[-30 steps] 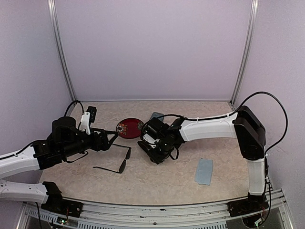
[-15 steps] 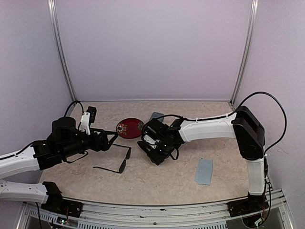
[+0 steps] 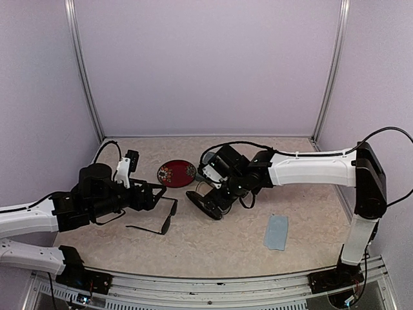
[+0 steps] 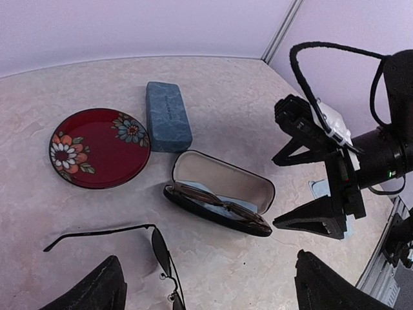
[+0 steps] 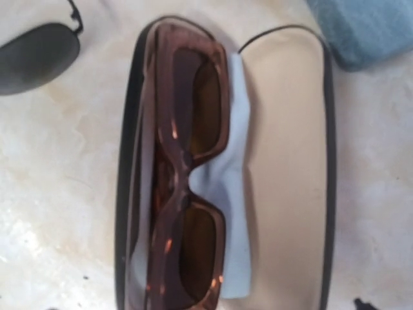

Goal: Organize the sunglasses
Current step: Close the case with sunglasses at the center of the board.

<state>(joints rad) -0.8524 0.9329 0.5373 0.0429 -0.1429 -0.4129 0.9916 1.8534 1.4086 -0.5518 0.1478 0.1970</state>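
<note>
While the left hand (image 4: 206, 278) and the right hand (image 4: 279, 192) are both standing spread and gripping nothing, two pairs of sunglasses are lying apart: the reddish-brown pair (image 5: 187, 168) is resting folded inside the one open black case (image 4: 219, 179) (on a pale blue cloth), and the thin black pair (image 4: 161, 252) is lying unfolded on the tabletop (image 3: 226, 245). One flowered red plate (image 4: 97, 139), one blue-grey case (image 4: 168, 116) and one blue cloth (image 3: 276, 232) are sitting nearby.
</note>
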